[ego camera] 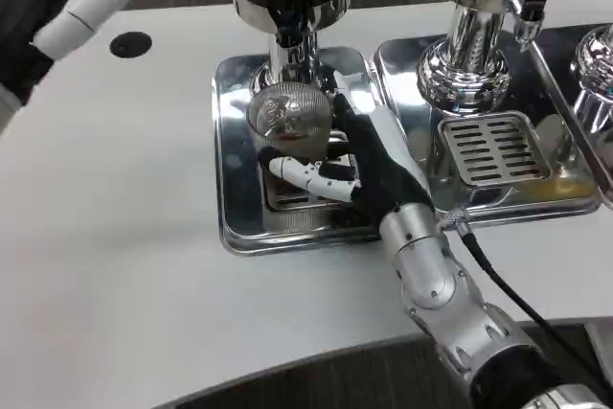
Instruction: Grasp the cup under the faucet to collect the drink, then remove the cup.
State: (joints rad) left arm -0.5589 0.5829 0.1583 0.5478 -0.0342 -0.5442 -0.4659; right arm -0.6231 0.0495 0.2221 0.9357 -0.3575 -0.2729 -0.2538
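The cup [289,117], a clear, thin-walled tumbler, stood on the steel drip tray [233,141] directly beneath the faucet [287,40], just ahead of the right hand [369,165] and partly encircled by it. That hand's fingers curled round the cup's right side while the thumb [306,177] lay across its near wall, but the hand was still open around the cup at about mid-height, not yet gripping it. Some pale liquid or foam seemed to show inside, though how full it was could not be told. Though ribbed, the transparent cup could still be slippery, the more so if wet, and light when empty but noticeably heavier once filled. The walls looked stiff enough for a firm hold, yet a hard squeeze might crack or deform them if it was plastic. A mid-height wrap seemed the sound place to hold: low enough to steady it, clear of the rim. Lifting out would call for keeping it upright and drawing it back toward the wrist without knocking the faucet. The left hand [81,7] was raised far off to the left, over the bench [115,237]; whether it was open could not be told.
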